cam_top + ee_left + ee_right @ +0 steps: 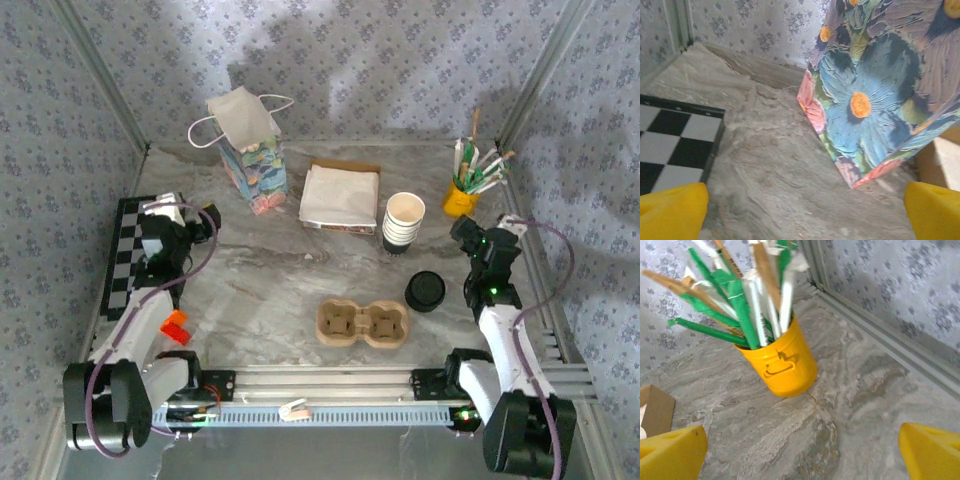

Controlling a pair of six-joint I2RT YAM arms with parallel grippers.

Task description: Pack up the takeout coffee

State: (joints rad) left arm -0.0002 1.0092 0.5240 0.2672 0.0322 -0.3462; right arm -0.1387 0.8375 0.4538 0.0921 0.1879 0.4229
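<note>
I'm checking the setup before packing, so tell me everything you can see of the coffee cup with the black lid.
The coffee is a small dark-sided cup closed by a round black lid that looks like plastic. From above, mostly the lid shows. It stands upright on the marbled table, just right of the brown pulp tray and nearer than the cup stack. Nothing but the table touches it.

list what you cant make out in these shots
Top view: coffee, seen from above, its sides barely show.
Left wrist: bag, top and handles cut off by the upper edge.
Right wrist: straws, tips cut off by the top edge.
</note>
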